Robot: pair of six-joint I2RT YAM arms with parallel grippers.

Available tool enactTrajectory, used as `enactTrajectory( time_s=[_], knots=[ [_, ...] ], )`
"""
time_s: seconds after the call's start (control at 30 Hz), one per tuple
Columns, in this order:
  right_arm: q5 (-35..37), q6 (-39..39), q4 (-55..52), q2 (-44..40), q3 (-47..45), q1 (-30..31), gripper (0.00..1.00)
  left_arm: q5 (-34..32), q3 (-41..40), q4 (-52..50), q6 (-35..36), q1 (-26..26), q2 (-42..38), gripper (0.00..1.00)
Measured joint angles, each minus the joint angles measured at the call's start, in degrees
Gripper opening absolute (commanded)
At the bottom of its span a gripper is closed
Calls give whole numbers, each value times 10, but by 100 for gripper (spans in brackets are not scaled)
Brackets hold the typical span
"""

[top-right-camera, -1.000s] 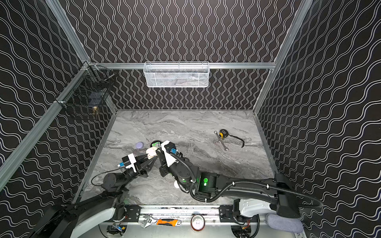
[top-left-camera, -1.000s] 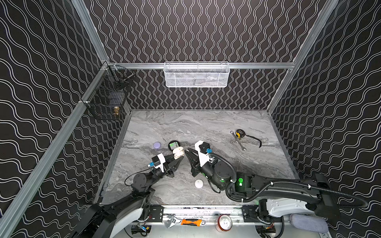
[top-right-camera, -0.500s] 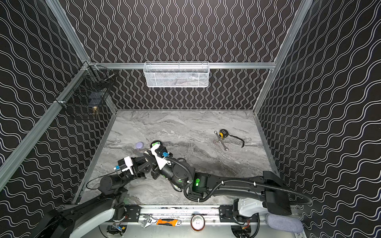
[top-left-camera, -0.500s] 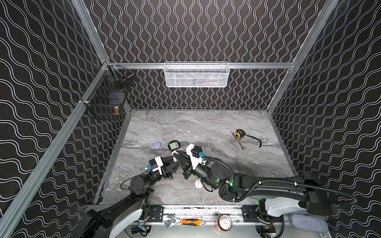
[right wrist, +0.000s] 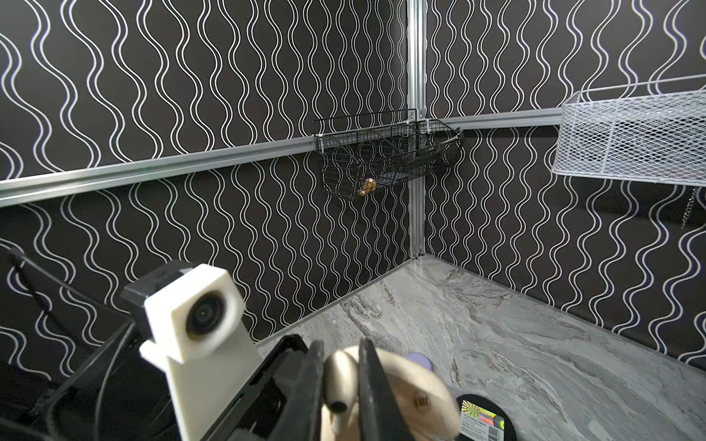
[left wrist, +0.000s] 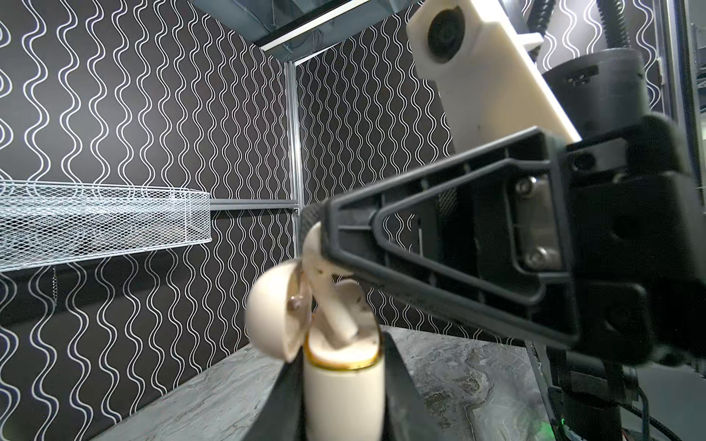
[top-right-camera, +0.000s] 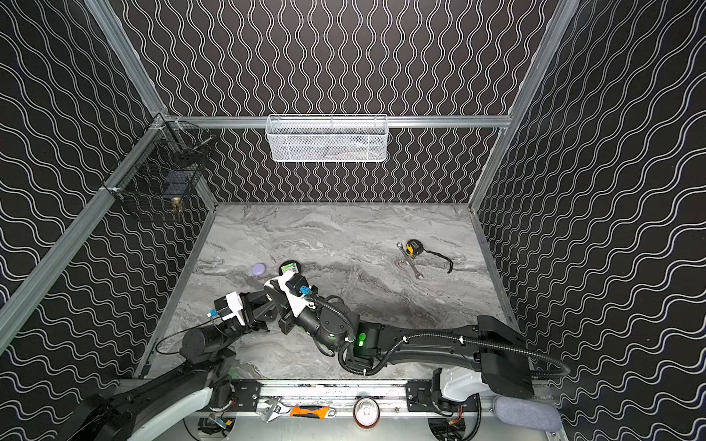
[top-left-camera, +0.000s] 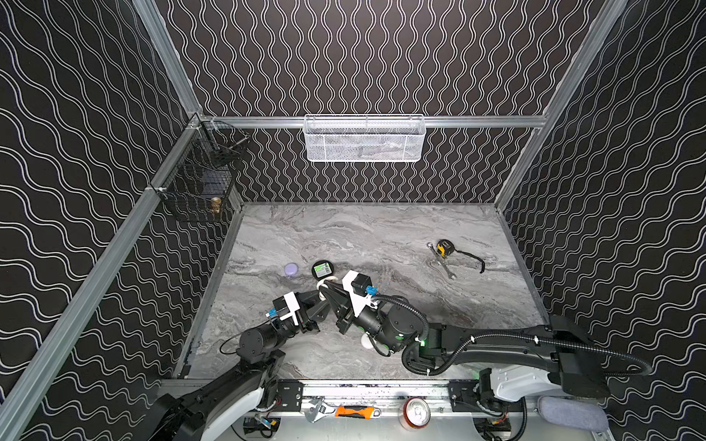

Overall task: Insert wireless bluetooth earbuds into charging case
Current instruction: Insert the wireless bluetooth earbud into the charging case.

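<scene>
Earbud [left wrist: 329,296] pinched by right claw [right wrist: 342,378] is hanging tilted in the case [left wrist: 344,412] left claw [left wrist: 342,382] is gripping, likely needing straightening.

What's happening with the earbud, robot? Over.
Left gripper shut on case, lid open. Right gripper shut on earbud, stem tip at case mouth, not seated. Nothing blocking.

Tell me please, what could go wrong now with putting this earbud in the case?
1. The cream earbud in the right gripper reaches the open case tilted, so it may jam instead of seating.
2. The left gripper pinches only the case's sides; pushing down might make it slip or twist.
</scene>
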Motion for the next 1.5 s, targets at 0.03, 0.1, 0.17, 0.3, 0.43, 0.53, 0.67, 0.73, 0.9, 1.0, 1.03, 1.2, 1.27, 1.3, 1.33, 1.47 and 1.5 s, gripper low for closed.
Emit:
enactTrajectory(
  time_s=[0.03, 0.1, 0.17, 0.3, 0.43, 0.53, 0.67, 0.73, 0.9, 1.0, 1.03, 1.2, 1.27, 1.3, 1.33, 1.47, 1.5],
  knots=[
    [1, 0, 3, 3, 0, 0, 15, 0, 0, -1, 0, 0, 0, 0],
    [3, -2, 10, 7, 0, 0, 15, 0, 0, -1, 0, 0, 2, 0],
    [6, -4, 15, 11, 0, 0, 14, 0, -1, 0, 0, 0, 6, 0],
    [11, -6, 26, 19, 0, 0, 13, -4, -2, 1, 0, 0, 8, 0],
    [13, -5, 38, 22, -7, 0, 13, -10, -5, 1, 0, 0, 6, 0],
    [12, -4, 58, 21, -22, 0, 12, -9, -8, -9, 0, 0, -1, 0],
    [12, 0, 78, 17, -40, 0, 12, -8, -8, -28, 0, -1, -12, 0],
    [12, 1, 87, 16, -48, 0, 12, -8, -8, -35, 0, -1, -16, 0],
    [4, 7, 94, 14, -57, 0, 12, -11, -9, -40, -1, -1, -16, 0],
    [-2, 7, 99, 14, -63, 0, 13, -12, -9, -37, -1, -1, -13, 0],
    [-3, 7, 100, 14, -63, 0, 12, -12, -9, -35, -1, -1, -12, 0],
    [2, 7, 96, 23, -52, 0, 13, -15, -9, -30, -1, -1, -6, 0],
    [6, 7, 88, 24, -46, 0, 13, -17, -9, -26, -1, -1, -2, 0],
    [8, 7, 84, 25, -44, 0, 13, -17, -9, -25, -1, -1, 0, 0],
    [9, 6, 80, 25, -42, 0, 15, -17, -8, -23, -1, -1, 3, 0],
    [13, 0, 65, 19, -41, 0, 20, -10, -6, -14, -1, -1, 15, 0],
    [12, 0, 58, 16, -41, 0, 21, -4, -5, -14, 0, -1, 17, 0]
  ],
)
